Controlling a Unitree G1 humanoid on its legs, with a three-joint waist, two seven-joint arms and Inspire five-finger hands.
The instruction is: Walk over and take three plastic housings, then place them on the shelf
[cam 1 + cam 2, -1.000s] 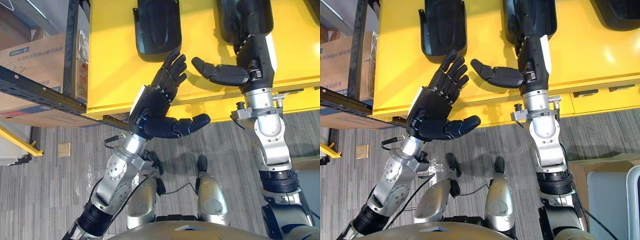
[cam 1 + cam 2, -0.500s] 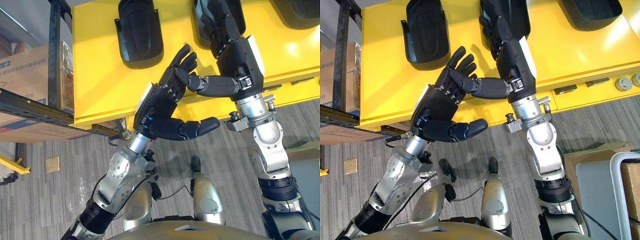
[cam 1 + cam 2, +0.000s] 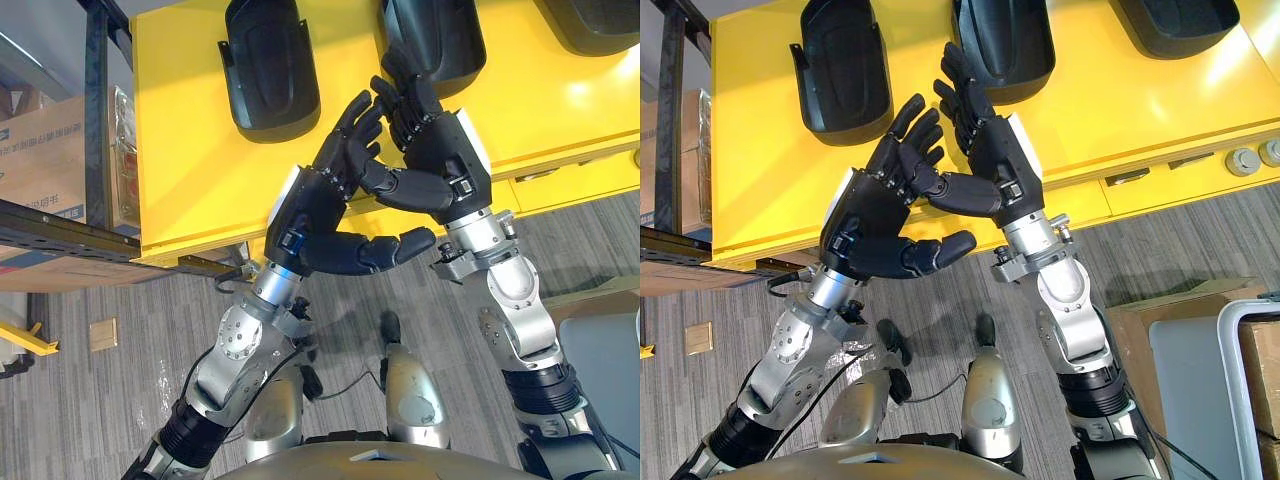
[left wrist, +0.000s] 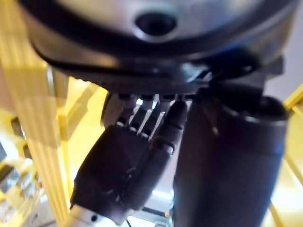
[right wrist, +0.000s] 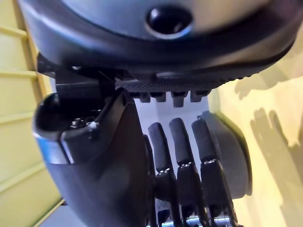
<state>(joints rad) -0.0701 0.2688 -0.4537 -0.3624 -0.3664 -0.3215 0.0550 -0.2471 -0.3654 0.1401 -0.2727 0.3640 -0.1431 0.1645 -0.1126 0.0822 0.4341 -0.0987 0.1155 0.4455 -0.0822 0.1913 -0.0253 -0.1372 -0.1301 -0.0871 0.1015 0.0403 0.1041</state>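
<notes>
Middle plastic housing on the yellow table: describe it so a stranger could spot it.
Find the yellow table. Along its far side, the middle housing lies between the left housing and the right housing. The right robot hand's straight fingers point past its left side.

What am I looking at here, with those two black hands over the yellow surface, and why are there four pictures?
This is a humanoid robot seen through its own cameras. The two wide pictures come from a pair of cameras on its head, looking down. The two close-ups come from a camera on each wrist, looking along that hand. The left hand and right hand are both open, raised close together at the edge of the yellow table, and hold nothing. On the table lie three black plastic shells: the left housing, the middle housing by the right hand's fingertips, and the right housing. A dark metal shelf stands at the left.
</notes>
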